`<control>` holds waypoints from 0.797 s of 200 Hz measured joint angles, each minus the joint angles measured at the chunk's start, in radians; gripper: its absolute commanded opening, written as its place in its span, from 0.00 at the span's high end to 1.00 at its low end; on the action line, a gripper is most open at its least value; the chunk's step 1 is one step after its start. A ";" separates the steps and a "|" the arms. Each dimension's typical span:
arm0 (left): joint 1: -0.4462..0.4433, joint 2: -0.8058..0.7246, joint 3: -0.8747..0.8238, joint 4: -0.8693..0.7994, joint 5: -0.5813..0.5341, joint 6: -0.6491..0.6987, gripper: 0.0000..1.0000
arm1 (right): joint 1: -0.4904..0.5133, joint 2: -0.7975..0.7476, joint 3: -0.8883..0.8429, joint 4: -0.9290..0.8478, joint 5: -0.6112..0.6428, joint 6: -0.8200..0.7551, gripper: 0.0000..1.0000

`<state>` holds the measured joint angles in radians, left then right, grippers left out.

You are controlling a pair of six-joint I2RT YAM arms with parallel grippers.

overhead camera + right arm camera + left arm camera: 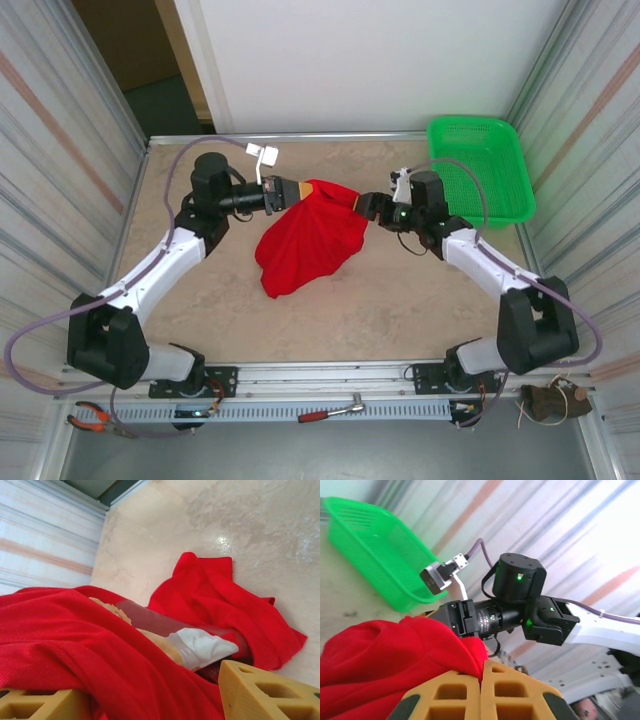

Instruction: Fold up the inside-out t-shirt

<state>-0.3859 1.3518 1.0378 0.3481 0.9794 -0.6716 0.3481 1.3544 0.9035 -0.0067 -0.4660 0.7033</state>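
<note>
Holding the inside-out t-shirt (310, 240) by its upper edge: left hand (298, 188) is pinched closed on a fold of the red cloth, and in its wrist view the two yellow fingers (455, 695) meet flush with fabric caught at the tips. Right hand (358, 203) sits at the opposite top corner with its jaws parted; in the right wrist view its blocky yellow fingers (260, 690) stand apart with cloth bunched across the gap.

Shirt hangs between the two hands over mid tabletop (420, 310), sagging to a rounded point whose lower end rests on the surface. Soft knit, bright red, deep loose folds. White label (200, 647) shows among the folds in the right wrist view; its print is too blurred to read.

Green basket (480, 165) sits at the far right corner, well apart from the shirt: rigid plastic, rectangular, flared slotted walls, mesh floor showing.

Tabletop is beige and marbled, with a slight gloss. Orange-handled pliers (90, 418) and a red-handled tool (335, 410) lie on the near rail.
</note>
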 measured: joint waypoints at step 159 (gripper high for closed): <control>0.003 0.002 -0.001 0.092 0.118 -0.066 1.00 | 0.262 -0.059 0.249 -0.240 0.165 -0.348 0.94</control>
<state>-0.3832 1.3533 1.0370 0.4400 1.0973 -0.7380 0.6102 1.2957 1.1522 -0.2466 -0.3012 0.3550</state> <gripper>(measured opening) 0.061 0.354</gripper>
